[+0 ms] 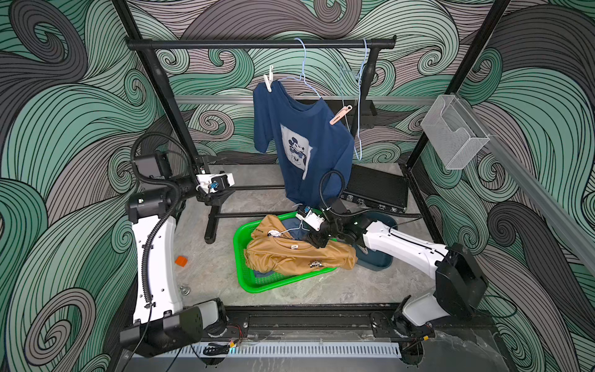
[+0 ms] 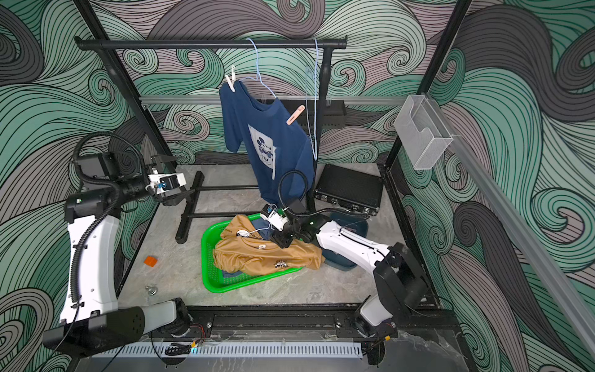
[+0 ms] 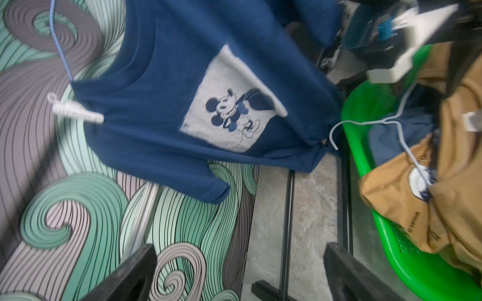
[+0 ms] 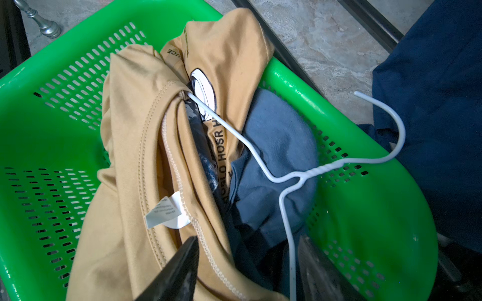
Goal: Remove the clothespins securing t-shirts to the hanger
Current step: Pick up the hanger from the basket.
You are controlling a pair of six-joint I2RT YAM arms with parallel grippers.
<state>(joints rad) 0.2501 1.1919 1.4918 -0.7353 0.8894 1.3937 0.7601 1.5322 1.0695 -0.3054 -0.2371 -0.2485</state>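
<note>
Green basket rim [image 4: 300, 86] near right tool [image 4: 247, 276]

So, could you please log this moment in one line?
navy shirt: hanging, white peg and pink peg on; tan shirt: in green basket; left pincer: open; right pincer: open around white hanger

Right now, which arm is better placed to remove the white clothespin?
Probably left. The left gripper is open, raised, and faces the white clothespin on the navy t-shirt; the right gripper is low over the green basket.

Top pair high; wrist cams close, prob. tilted; basket [image 4: 365, 221] common.
</note>
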